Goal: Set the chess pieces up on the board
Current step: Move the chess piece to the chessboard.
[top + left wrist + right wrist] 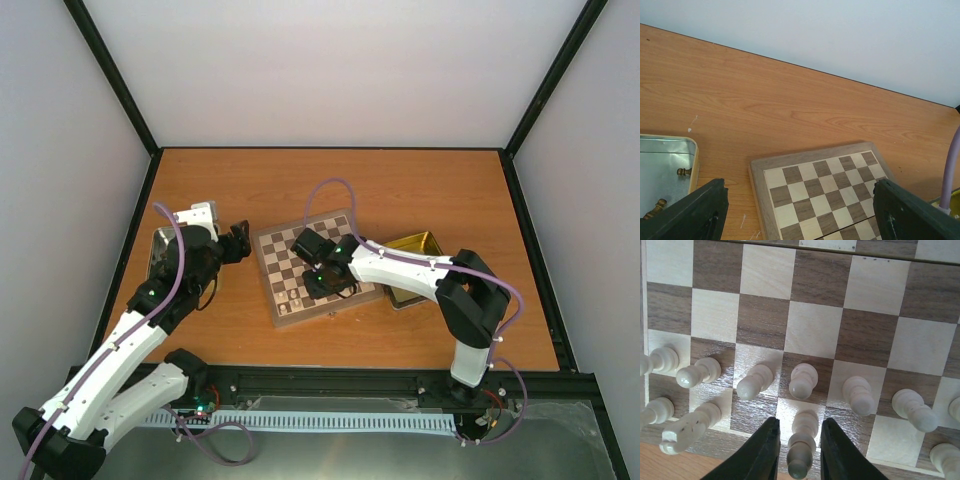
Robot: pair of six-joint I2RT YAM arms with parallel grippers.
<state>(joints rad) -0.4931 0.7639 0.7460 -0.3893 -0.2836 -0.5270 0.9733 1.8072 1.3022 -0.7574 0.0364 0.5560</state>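
Note:
The board [275, 262] lies mid-table; it also shows in the left wrist view [820, 192] and the right wrist view [815, 325]. Several cream-white chess pieces [802, 382] stand in two rows along its near edge [292, 300]. My right gripper [322, 282] hovers over that edge. Its fingers [765, 450] stand on either side of one upright white piece [802, 440] on a back-row square, with thin gaps on both sides. My left gripper [240, 243] is wide open and empty [802, 207], just off the board's left corner.
A silver metal tray [160, 250] sits at the left, holding a few dark brown pieces [684, 171]. A square gold tin [415, 245] sits right of the board, behind my right arm. The white pieces [687, 430] at the row's left end stand upright.

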